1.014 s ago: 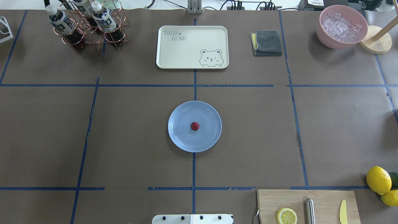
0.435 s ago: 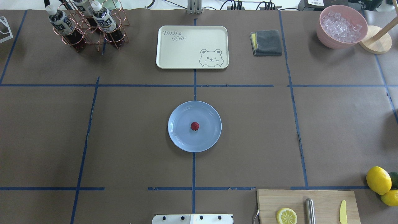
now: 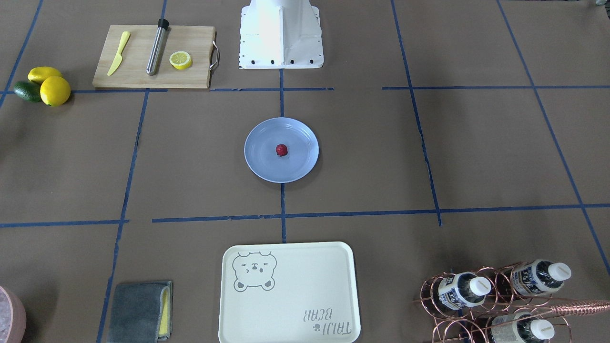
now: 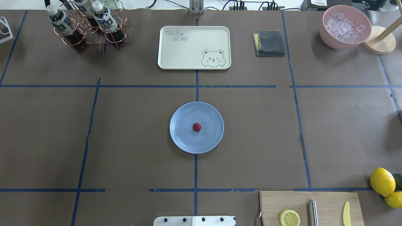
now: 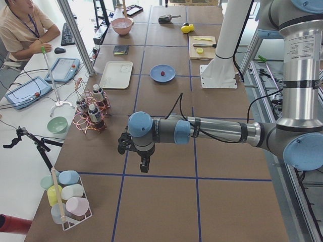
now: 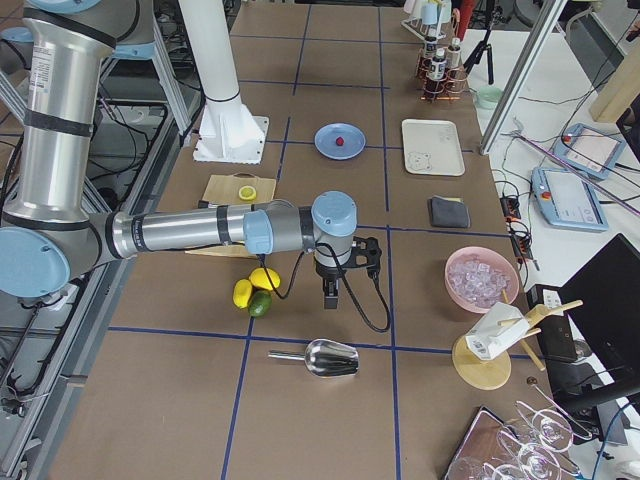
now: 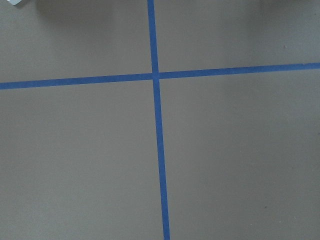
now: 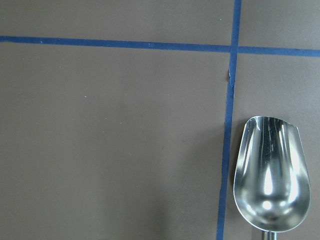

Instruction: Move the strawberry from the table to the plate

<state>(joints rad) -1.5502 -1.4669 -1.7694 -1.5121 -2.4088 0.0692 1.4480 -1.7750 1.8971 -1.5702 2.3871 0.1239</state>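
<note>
The small dark-red strawberry (image 4: pixel 197 127) lies in the middle of the round light-blue plate (image 4: pixel 209 139), which sits at the centre of the brown table (image 4: pixel 132 131). The front-facing view shows the same: strawberry (image 3: pixel 281 150) on the plate (image 3: pixel 261 159). Neither gripper touches them. My left gripper (image 5: pixel 144 165) hangs over bare table far from the plate (image 5: pixel 154 75), seen only from the left end. My right gripper (image 6: pixel 331 292) hangs near the lemons, seen best from the right end. Whether either is open or shut I cannot tell.
A cream bear tray (image 4: pixel 194 47), a grey cloth (image 4: pixel 269 43), a bottle rack (image 4: pixel 88 26) and a pink bowl of ice (image 4: pixel 344 26) line the far side. A cutting board (image 4: pixel 326 204) and lemons (image 4: pixel 382 181) sit near right. A metal scoop (image 8: pixel 272 172) lies under the right wrist.
</note>
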